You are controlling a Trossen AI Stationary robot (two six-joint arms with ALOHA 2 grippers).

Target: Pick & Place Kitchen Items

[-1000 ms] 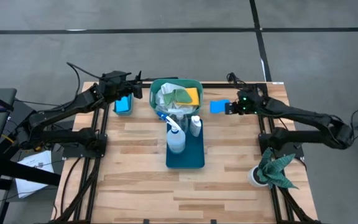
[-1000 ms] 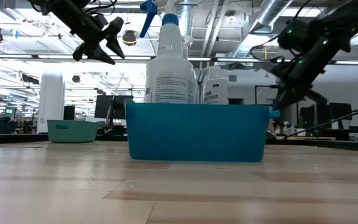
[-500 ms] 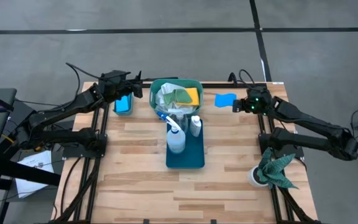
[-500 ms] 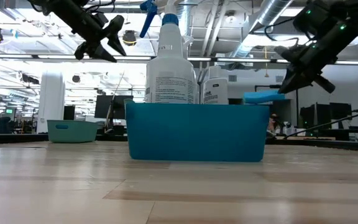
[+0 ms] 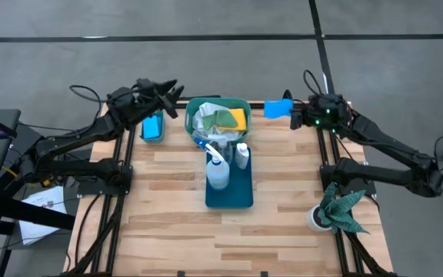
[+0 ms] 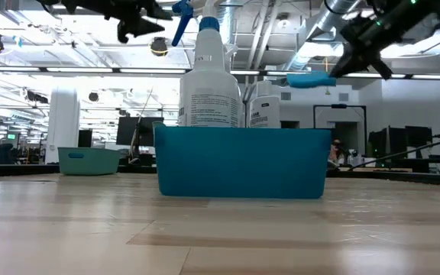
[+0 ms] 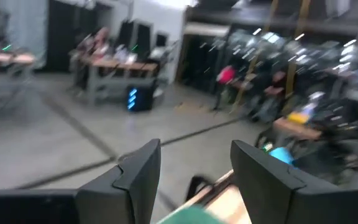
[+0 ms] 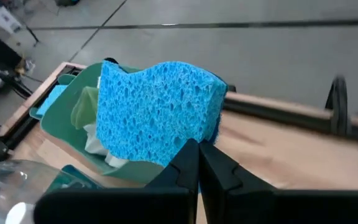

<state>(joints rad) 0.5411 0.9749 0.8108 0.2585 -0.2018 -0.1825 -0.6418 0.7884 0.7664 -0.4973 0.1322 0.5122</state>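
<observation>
My right gripper is shut on a small blue sponge, high over the table's far right part, beside the green basket that holds white, light-green and yellow cloths. In the low view that sponge juts out from the gripper. My left gripper hangs open in the air at the far left, fingers level and nothing between them. A second blue sponge sits in a small teal tub on the table below it. The spray bottle and two small bottles stand in a blue tray. My right gripper pinches the sponge between its two fingers at the middle of one edge. The fingers come from the table's right, slanting down. The sponge sticks out ahead of them toward the basket, roughly level and a little bent, lifted clear of the table.
A green-leaved plant stands in a white pot at the table's right edge. The tray with the tall spray bottle stands mid-table. Bare wood spreads over the near half.
My right gripper has risen with the blue sponge, which was held low over the table a second ago and now hangs clear. It has also drifted toward the far edge. My left gripper has tipped up from pointing down at the left sponge to level, rising a little, still open.
</observation>
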